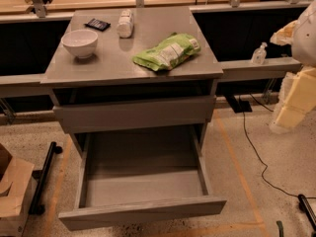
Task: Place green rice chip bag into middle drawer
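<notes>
The green rice chip bag [168, 51] lies flat on the grey cabinet top [106, 63], right of centre near the front edge, with its white label facing up. The middle drawer [142, 212] is pulled out wide toward me and its inside is bare. The arm's pale body stands at the right edge of the view. My gripper [283, 34] is up there, right of the cabinet, apart from the bag and holding nothing that I can see.
On the cabinet top are a white bowl [79, 43] at the left, a black flat object [97, 24] and a white bottle lying on its side [125, 23]. The upper drawer front [133, 113] sits above the open drawer. There is a clear bottle [258, 54], a cardboard box [12, 194] and a floor cable [252, 149].
</notes>
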